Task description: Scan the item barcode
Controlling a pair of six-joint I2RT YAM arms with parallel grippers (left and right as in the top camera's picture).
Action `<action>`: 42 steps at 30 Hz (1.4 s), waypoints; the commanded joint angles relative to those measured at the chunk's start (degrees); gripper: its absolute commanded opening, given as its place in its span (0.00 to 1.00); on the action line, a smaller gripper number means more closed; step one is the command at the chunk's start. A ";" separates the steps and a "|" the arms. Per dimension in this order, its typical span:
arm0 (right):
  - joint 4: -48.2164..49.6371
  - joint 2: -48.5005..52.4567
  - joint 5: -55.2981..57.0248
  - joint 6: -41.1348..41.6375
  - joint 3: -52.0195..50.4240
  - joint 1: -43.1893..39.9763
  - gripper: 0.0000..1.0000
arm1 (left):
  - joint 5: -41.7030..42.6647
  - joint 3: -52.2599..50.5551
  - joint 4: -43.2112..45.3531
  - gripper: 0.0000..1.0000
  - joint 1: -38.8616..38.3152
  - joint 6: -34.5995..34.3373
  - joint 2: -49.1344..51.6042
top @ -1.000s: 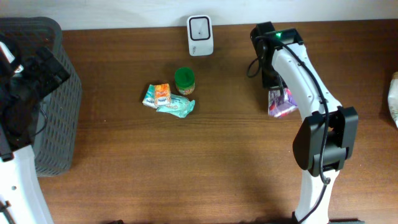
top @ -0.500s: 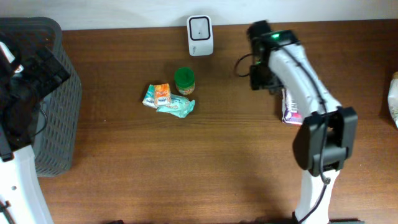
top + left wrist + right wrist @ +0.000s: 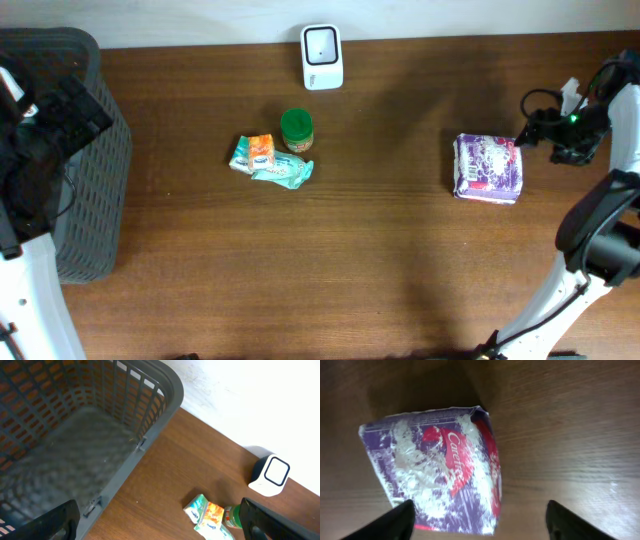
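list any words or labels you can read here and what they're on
"Carefree", white script on a red band, on the purple packet; its last letters are soft.
Print on the orange packet: too small to read.
Print on the teal packet: too small to read.
Label on the green-lidded jar: not legible.
Face of the white scanner: no readable text.

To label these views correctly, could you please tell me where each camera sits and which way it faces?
Overhead: fixed above, facing down on the table, basket, scanner and purple pack; left arm and right arm at the edges.
Left wrist: over the basket, angled down toward the scanner; the open left end effector frames the bottom corners.
Right wrist: close above the purple pack, facing down; the open right end effector frames the bottom corners.
Shared: overhead and right wrist both show the purple pack.
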 commanded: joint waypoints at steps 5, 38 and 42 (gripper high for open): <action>0.15 4.96 -4.28 -1.66 -1.18 0.04 0.51 | -0.66 0.07 0.11 0.99 0.37 -0.33 -0.07; -0.15 0.46 42.51 31.43 -2.16 53.55 0.27 | -0.66 0.07 0.11 0.99 0.37 -0.33 -0.07; 2.10 0.44 34.42 31.43 1.73 61.44 0.58 | -0.66 0.07 0.11 0.99 0.37 -0.33 -0.07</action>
